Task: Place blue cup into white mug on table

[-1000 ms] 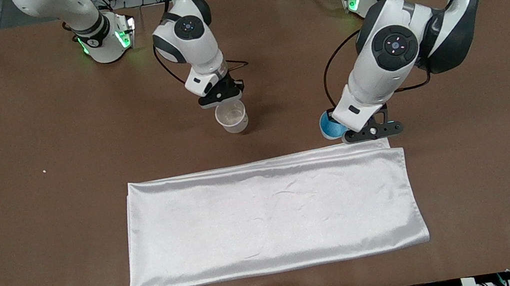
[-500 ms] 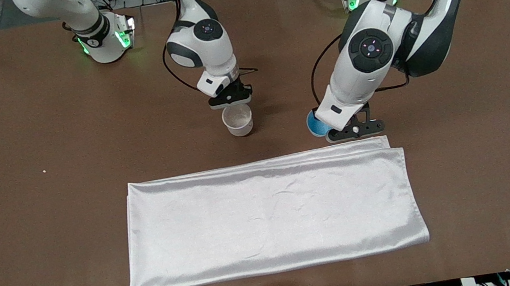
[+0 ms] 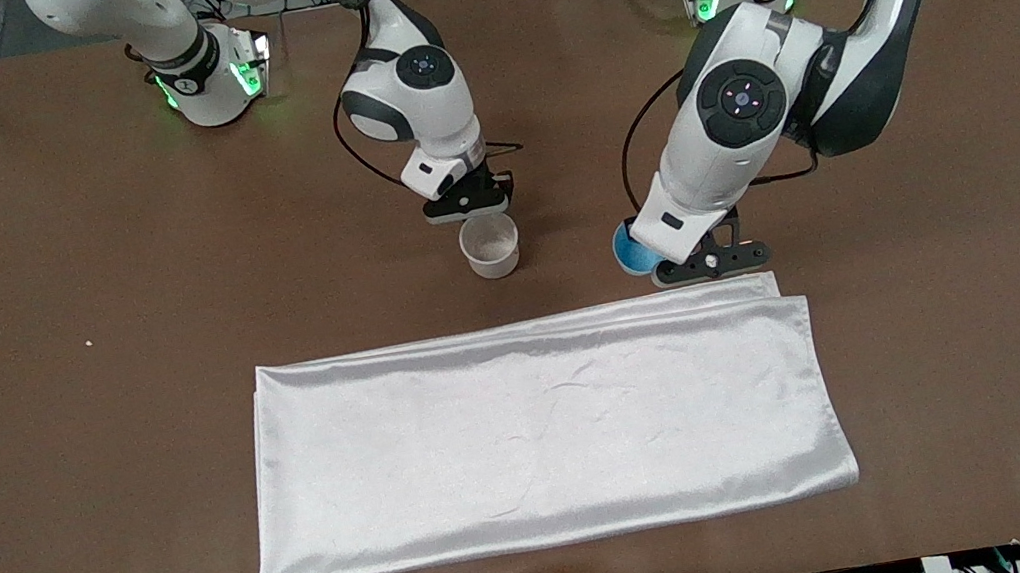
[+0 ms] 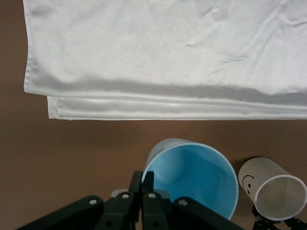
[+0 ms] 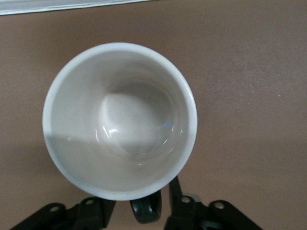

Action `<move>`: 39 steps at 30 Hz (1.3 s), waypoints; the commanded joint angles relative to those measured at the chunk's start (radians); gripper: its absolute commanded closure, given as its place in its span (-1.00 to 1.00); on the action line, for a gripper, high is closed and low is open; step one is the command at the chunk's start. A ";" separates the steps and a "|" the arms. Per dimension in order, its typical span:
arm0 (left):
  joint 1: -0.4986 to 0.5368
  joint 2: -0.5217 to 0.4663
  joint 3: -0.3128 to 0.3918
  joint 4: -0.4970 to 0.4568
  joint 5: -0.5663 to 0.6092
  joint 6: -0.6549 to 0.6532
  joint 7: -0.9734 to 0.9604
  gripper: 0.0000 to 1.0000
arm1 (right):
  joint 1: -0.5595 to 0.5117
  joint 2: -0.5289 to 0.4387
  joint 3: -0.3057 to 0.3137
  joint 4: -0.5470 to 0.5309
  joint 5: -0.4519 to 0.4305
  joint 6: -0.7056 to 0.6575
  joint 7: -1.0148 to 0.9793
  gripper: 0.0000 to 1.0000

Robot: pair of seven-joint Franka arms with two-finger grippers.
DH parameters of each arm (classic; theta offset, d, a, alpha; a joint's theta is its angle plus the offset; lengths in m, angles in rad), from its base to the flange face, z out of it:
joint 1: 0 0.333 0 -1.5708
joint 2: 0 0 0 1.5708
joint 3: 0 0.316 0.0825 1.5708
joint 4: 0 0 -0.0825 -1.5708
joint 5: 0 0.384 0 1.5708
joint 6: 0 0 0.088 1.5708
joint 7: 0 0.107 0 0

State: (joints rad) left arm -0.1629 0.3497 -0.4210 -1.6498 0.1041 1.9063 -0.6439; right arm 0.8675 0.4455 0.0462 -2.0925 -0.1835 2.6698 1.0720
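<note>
The blue cup (image 3: pixel 630 253) hangs from my left gripper (image 3: pixel 655 261), which is shut on its rim, over the brown table (image 3: pixel 88 440) just by the cloth's edge. In the left wrist view the closed fingers (image 4: pixel 144 178) pinch the cup's pale rim (image 4: pixel 192 179). The white mug (image 3: pixel 490 247) is at my right gripper (image 3: pixel 472 214), whose fingers straddle its black handle (image 5: pixel 146 211), opening. The mug's cream inside (image 5: pixel 120 120) is empty. Whether the mug touches the table I cannot tell. The mug also shows in the left wrist view (image 4: pixel 272 188), beside the cup.
A shiny white folded cloth (image 3: pixel 542 433) lies nearer the front camera than both cups; its folded edge shows in the left wrist view (image 4: pixel 168 48). Both arm bases stand along the table's back edge.
My right gripper has carried the mug down and toward the blue cup. My left gripper moved the blue cup a little toward the mug, then held still.
</note>
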 commanded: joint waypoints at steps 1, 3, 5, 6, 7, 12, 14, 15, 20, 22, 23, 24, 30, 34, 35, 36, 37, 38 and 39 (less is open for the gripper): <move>-0.003 0.005 -0.004 0.015 0.025 0.002 -0.039 1.00 | 0.004 -0.016 -0.008 0.015 -0.033 -0.018 0.034 -1.00; -0.003 0.005 -0.004 0.016 0.022 0.002 -0.051 1.00 | 0.002 -0.030 -0.008 0.017 -0.033 -0.030 0.034 -1.00; -0.003 0.005 -0.005 0.025 0.020 0.002 -0.060 1.00 | -0.001 -0.050 -0.008 0.022 -0.033 -0.045 0.032 -1.00; -0.006 0.005 -0.005 0.030 0.019 0.002 -0.063 1.00 | -0.001 -0.056 -0.008 0.026 -0.033 -0.056 0.032 -1.00; -0.012 0.005 -0.005 0.031 0.017 0.002 -0.068 1.00 | -0.001 -0.066 -0.008 0.034 -0.033 -0.070 0.031 -1.00; -0.026 0.005 -0.005 0.036 0.013 0.002 -0.105 1.00 | -0.024 -0.096 -0.009 0.115 -0.033 -0.207 0.019 -1.00; -0.037 0.005 -0.005 0.036 0.012 0.002 -0.117 1.00 | -0.031 -0.097 -0.009 0.161 -0.033 -0.281 0.008 -1.00; -0.046 0.005 -0.005 0.036 0.011 0.002 -0.128 1.00 | -0.038 -0.097 -0.009 0.181 -0.033 -0.313 -0.007 -1.00; -0.087 0.015 -0.005 0.039 0.009 0.002 -0.184 1.00 | -0.103 -0.096 -0.008 0.238 -0.025 -0.409 -0.136 -1.00; -0.098 0.020 -0.005 0.042 0.009 0.005 -0.201 1.00 | -0.133 -0.097 -0.008 0.242 -0.022 -0.435 -0.191 -1.00; -0.102 0.022 -0.005 0.044 0.009 0.008 -0.209 1.00 | -0.146 -0.097 -0.008 0.242 -0.022 -0.445 -0.219 -1.00; -0.109 0.026 -0.005 0.044 0.009 0.013 -0.218 1.00 | -0.160 -0.097 -0.008 0.242 -0.020 -0.453 -0.246 -1.00; -0.144 0.048 -0.005 0.045 0.009 0.045 -0.281 1.00 | -0.243 -0.108 -0.008 0.242 -0.011 -0.505 -0.382 -1.00; -0.182 0.063 -0.005 0.045 0.011 0.068 -0.342 1.00 | -0.275 -0.116 -0.008 0.242 -0.010 -0.519 -0.434 -1.00; -0.190 0.066 -0.005 0.045 0.011 0.072 -0.359 1.00 | -0.285 -0.117 -0.008 0.242 -0.010 -0.519 -0.448 -1.00; -0.199 0.072 -0.004 0.045 0.011 0.079 -0.375 1.00 | -0.297 -0.119 -0.006 0.242 -0.010 -0.519 -0.463 -1.00; -0.208 0.078 -0.004 0.045 0.012 0.085 -0.390 1.00 | -0.308 -0.122 -0.006 0.242 -0.010 -0.519 -0.478 -1.00; -0.217 0.083 -0.004 0.047 0.012 0.089 -0.405 1.00 | -0.318 -0.122 -0.006 0.242 -0.010 -0.519 -0.494 -1.00; -0.227 0.086 -0.004 0.047 0.012 0.092 -0.419 1.00 | -0.326 -0.122 -0.006 0.242 -0.010 -0.519 -0.509 -1.00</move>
State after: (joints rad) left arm -0.3424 0.4048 -0.4268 -1.6275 0.1041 1.9807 -0.9787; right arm 0.5869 0.3427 0.0249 -1.8532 -0.1860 2.1726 0.6303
